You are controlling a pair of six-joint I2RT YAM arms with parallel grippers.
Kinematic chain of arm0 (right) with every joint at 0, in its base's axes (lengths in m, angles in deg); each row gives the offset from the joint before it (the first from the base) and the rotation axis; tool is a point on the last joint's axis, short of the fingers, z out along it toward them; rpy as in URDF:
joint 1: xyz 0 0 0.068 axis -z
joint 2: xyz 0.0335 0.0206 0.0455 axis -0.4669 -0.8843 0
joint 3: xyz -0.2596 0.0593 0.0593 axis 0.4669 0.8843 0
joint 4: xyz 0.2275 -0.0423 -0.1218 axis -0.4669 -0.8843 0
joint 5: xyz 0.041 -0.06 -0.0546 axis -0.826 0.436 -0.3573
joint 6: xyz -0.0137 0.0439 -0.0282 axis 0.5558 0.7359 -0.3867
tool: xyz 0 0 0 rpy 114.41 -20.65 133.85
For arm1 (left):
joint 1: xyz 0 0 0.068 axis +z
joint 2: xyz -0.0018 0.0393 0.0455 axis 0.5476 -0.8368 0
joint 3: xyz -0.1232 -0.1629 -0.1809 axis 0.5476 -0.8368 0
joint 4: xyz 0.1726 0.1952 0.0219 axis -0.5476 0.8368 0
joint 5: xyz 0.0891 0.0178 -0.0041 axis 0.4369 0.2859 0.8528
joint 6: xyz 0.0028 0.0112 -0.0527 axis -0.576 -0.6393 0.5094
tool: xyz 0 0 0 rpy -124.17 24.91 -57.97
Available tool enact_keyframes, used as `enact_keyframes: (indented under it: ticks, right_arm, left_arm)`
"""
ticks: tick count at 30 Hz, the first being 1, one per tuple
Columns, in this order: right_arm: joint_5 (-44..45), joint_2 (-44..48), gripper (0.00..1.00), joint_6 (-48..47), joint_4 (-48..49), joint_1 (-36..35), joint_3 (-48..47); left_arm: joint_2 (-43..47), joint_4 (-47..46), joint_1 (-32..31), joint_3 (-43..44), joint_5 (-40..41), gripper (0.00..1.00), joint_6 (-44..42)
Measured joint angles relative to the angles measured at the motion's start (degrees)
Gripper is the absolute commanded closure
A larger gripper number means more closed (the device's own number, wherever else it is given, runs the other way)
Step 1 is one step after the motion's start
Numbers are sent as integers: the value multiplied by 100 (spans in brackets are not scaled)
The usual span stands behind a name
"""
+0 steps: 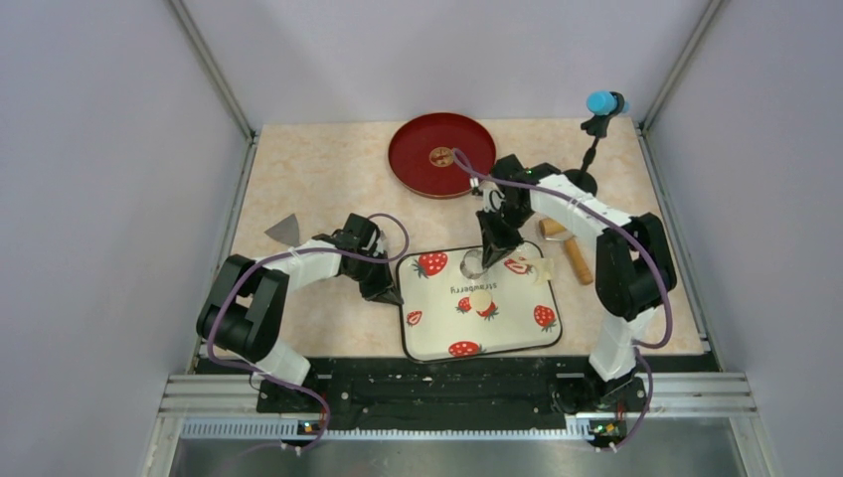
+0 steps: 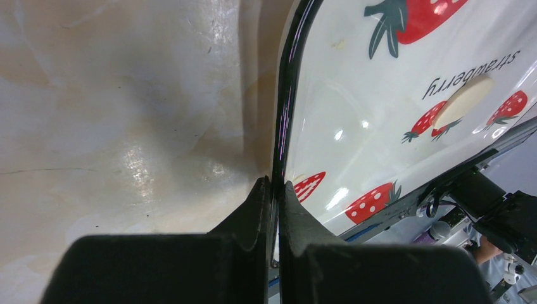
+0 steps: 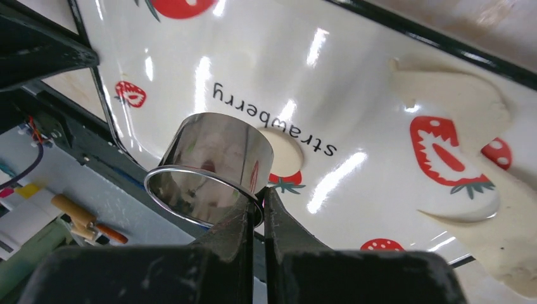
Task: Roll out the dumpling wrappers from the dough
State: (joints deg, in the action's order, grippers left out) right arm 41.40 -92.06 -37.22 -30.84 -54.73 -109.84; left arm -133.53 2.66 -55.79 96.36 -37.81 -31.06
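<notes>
A white strawberry tray (image 1: 507,328) lies in front of both arms. My left gripper (image 2: 277,187) is shut on its black left rim (image 2: 288,95). The right gripper (image 3: 258,202) is shut on the wall of a shiny metal ring (image 3: 215,164), held over the tray's back part. One round dumpling wrapper (image 1: 481,299) lies flat near the printed word; the ring partly hides it (image 3: 286,151) in the right wrist view. The dough (image 3: 456,101) is a thin flat sheet with round cut-outs at the tray's far right corner (image 1: 542,269).
A tan wooden roller (image 1: 569,248) lies on the table right of the tray. A red round plate (image 1: 442,154) sits at the back. A grey triangular scraper (image 1: 284,231) lies at the left. A blue-topped stand (image 1: 601,102) rises at the back right.
</notes>
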Motion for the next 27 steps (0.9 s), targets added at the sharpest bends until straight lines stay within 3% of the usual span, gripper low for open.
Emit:
enact_keyframes:
  ticks: [7, 19, 27]
  right_arm:
    - [122, -175, 100, 4, -127, 0, -905]
    - [535, -2197, 100, 229, -299, -2, -3342]
    - [651, -3049, 100, 380, -494, -15, -4577]
  left_arm:
    - [2, -9, 2, 0, -15, 100, -61]
    - [20, -24, 0, -13, -15, 100, -92]
    - [26, -26, 0, -13, -15, 100, -111]
